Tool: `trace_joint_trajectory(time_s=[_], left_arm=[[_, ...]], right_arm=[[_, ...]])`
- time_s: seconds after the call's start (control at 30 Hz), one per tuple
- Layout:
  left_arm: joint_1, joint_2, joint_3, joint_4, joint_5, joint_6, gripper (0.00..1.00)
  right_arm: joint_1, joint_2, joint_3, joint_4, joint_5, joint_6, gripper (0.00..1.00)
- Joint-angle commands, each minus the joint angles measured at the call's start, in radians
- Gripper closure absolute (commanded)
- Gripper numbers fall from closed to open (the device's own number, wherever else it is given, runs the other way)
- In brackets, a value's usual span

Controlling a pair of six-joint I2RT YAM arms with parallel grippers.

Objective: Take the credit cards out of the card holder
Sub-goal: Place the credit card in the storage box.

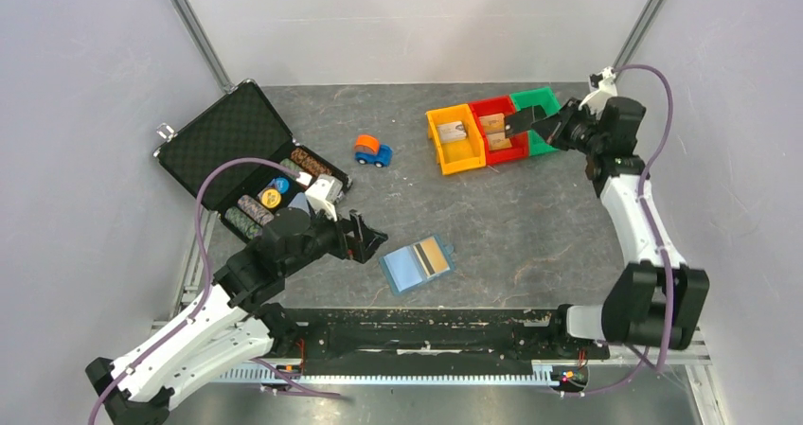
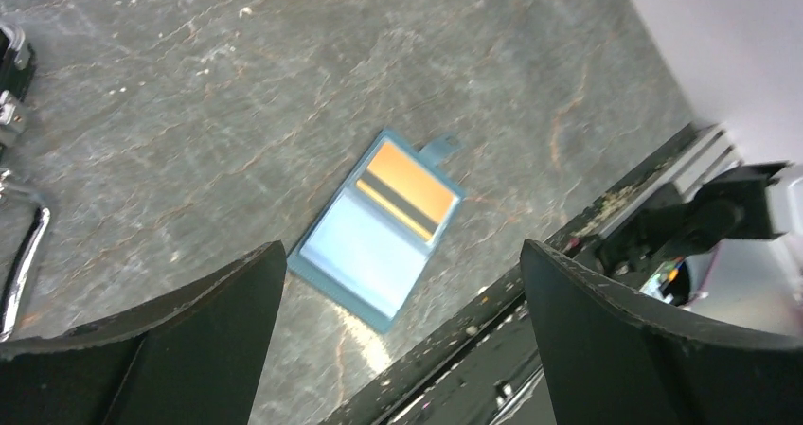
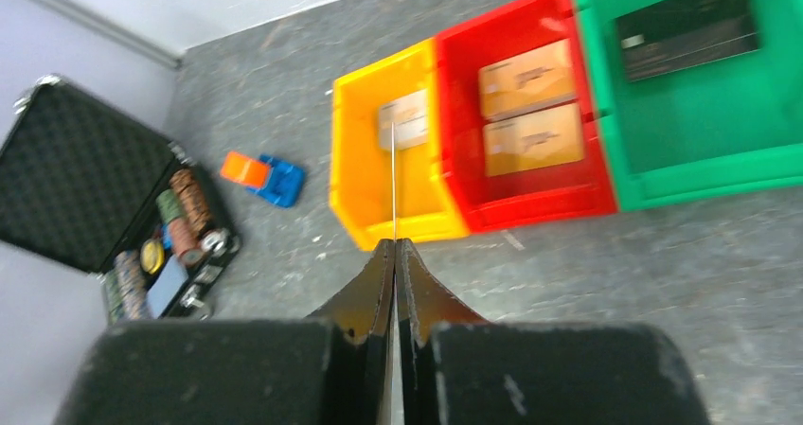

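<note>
The right gripper point(image 3: 394, 247) is pinching a card point(image 3: 393, 179) above the bins point(image 3: 530, 207), probably for dropping. The left gripper point(image 2: 402, 250), spread, is hovering to the left of the wallet point(image 2: 355, 245), whose remaining card point(image 2: 409, 181) needs pulling.

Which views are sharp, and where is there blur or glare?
Top view: sharp, evenly lit, only soft shadows. Left wrist view: slightly soft; the wallet looks washed out in its lower half, perhaps glare; the left pincer is dark, almost without detail. Right wrist view: blurred throughout; the card in the right pincer, seen edge-on, is only a thin pale line.
</note>
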Motion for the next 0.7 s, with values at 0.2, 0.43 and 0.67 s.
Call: trace_joint_trajectory(time_s=[0.2,0.43,0.67], left_arm=[[0.002,0.003,0.109,-0.177,-0.07,0.229,0.0],[0.002,-0.017,0.1,-0.201,-0.102,0.252,0.0],[0.002,-0.077,0.081,-0.194,-0.124,0.25,0.0]], right_arm=[[-0.085,0.359,0.376,-0.119,0.041,-0.124,1.0],[-0.101,0.569,0.609,-0.232,0.082,-0.195,1.0],[-0.107,0.751,0.803,-0.286,0.084,-0.253,1.0]])
